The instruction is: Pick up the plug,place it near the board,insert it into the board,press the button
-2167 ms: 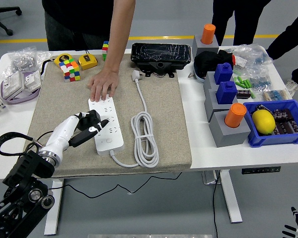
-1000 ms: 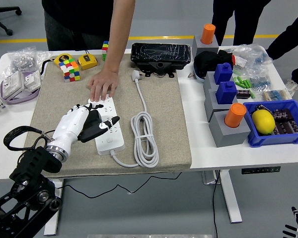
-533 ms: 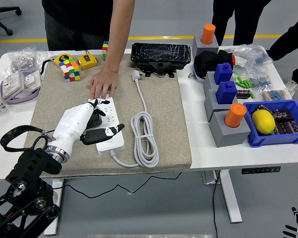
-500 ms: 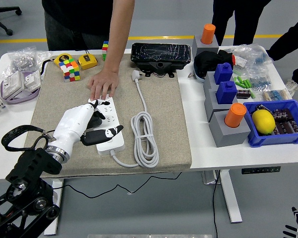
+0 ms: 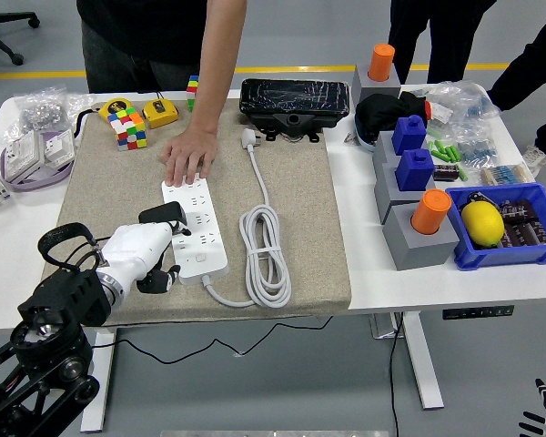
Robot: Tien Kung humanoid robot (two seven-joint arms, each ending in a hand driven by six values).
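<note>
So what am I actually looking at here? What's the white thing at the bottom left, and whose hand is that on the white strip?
This picture comes from a camera high on a humanoid robot, looking down over its table. The white thing is the robot's left hand, on a black arm; it sits at the left edge of the white power strip, on the beige mat. Whether its fingers grip anything I cannot tell. A black plug sits on the strip by that hand. The bare hand belongs to a person standing opposite, pressing on the strip's far end. The strip's white cable lies coiled beside it. Around are colour cubes, grey blocks and a blue bin holding a lemon.
</note>
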